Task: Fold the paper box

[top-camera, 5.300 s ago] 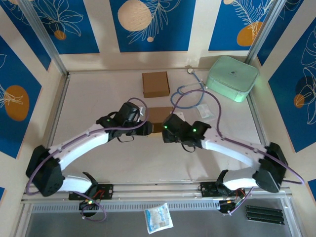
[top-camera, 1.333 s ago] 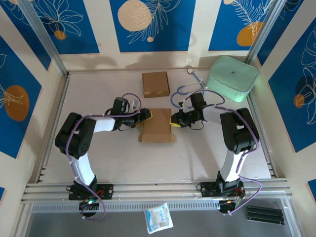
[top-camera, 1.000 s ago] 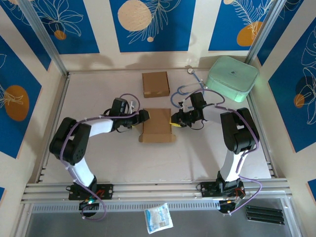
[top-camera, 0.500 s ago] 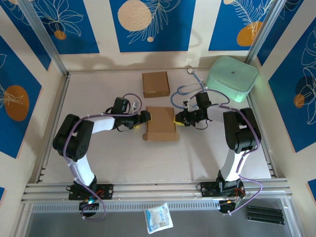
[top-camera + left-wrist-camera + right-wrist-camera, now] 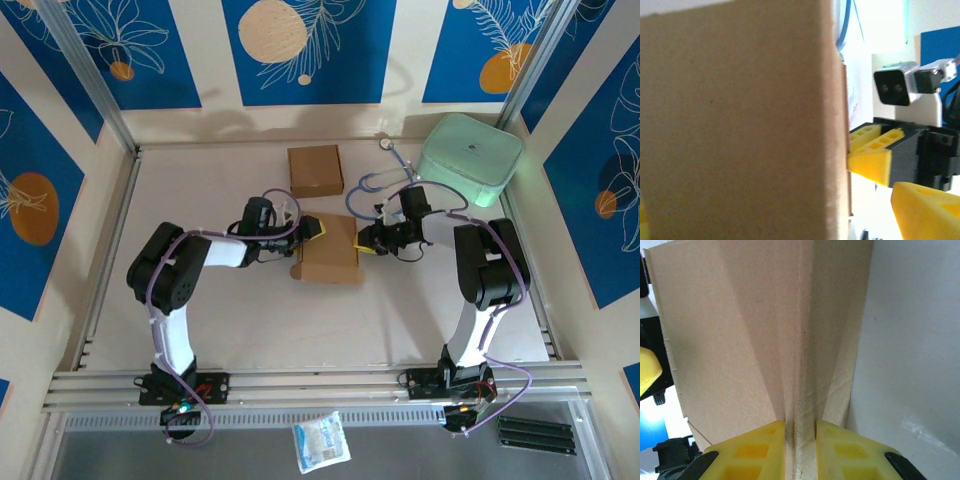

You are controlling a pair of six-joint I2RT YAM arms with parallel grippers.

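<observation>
While the right gripper [image 5: 366, 243] is narrowly closed, its yellow fingers [image 5: 752, 447] pinching a fold at the right edge of the paper box [image 5: 330, 255], the left gripper [image 5: 306, 240] is spread wide at the box's left edge, apparently straddling a raised panel. The box sits mid-table [image 5: 200, 320], somewhat nearer the far edge.
</observation>
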